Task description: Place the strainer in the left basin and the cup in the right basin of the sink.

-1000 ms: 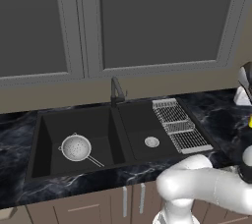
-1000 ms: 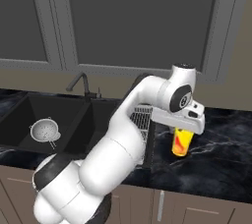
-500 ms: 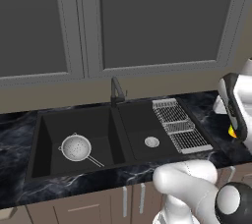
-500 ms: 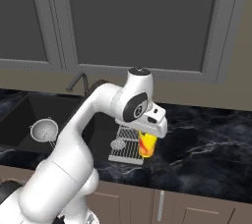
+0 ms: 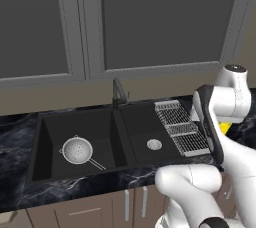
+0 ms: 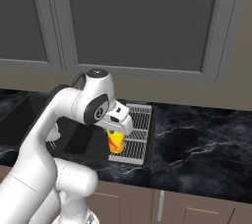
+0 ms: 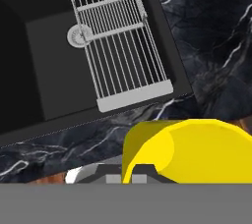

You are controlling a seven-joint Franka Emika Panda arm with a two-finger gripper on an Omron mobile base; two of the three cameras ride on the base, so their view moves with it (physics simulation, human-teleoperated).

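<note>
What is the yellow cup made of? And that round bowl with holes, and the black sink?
The cup looks like smooth, glossy plastic: bright yellow with red-orange markings and a soft shine, though glazed ceramic is possible. The strainer seems to be silvery metal mesh, with a thin wire handle. The sink looks matte black, maybe stone composite or coated metal; it shows no reflections.

Looking forward and down from behind the arm's left and right onto the same sink (image 5: pixel 100 137) and rack (image 6: pixel 135 132), with the hand view close above both.
</note>
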